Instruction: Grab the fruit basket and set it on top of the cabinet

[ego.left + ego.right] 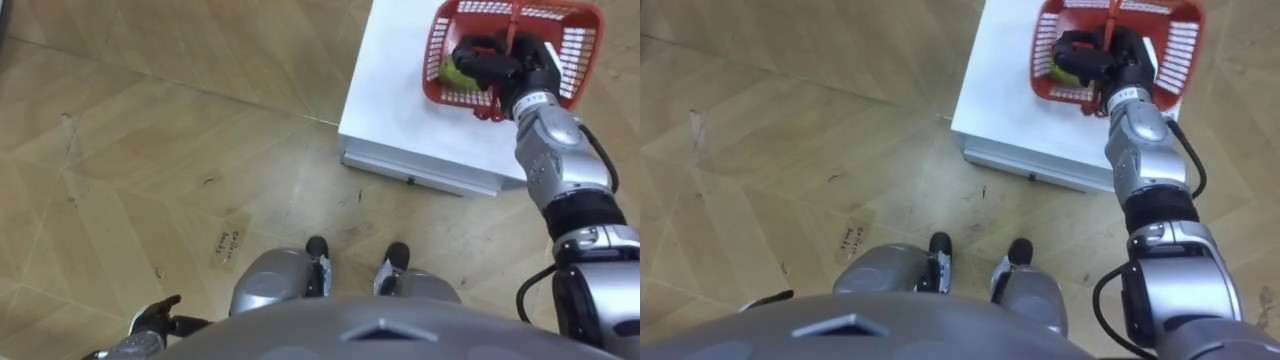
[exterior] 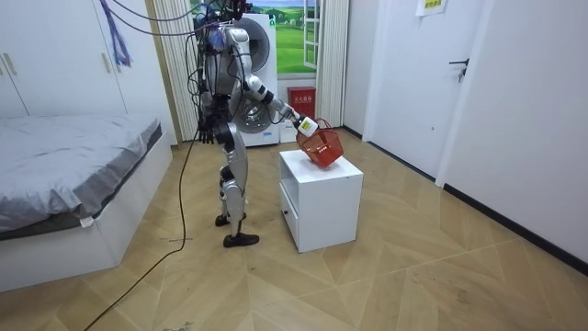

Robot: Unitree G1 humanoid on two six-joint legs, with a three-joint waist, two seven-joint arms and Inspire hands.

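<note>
Right robot hand: my right robot hand (image 1: 490, 60) reaches out over the white bedside cabinet (image 1: 400, 100), its dark fingers clenched round the red handle (image 1: 512, 25) of the fruit basket (image 1: 575, 40).

Fruit basket: a red plastic basket with slotted walls, over the far right part of the cabinet's top as I look down on it. In the room view it hangs tilted from my hand, its lowest corner at the cabinet's top. I cannot tell whether that corner touches the top or is just clear of it.

Inside the basket: a green fruit (image 1: 450, 72) lies against the wall on my left, partly hidden by my fingers. What kind of fruit it is I cannot tell.

Cabinet: white and box-shaped, with a drawer front (image 1: 420, 170) below the near edge of its top. The near left corner of the top is bare.

Left robot hand: my left robot hand (image 1: 155, 320) hangs low by my left hip, well apart from the cabinet, fingers loose and holding nothing.

Stance: I stand upright on the wooden floor (image 1: 150, 150) just beside the cabinet, right arm stretched forward. A bed (image 2: 73, 147) lies on the room view's left.

Floor: a small paper label (image 1: 229, 243) lies on the boards near my left foot.
</note>
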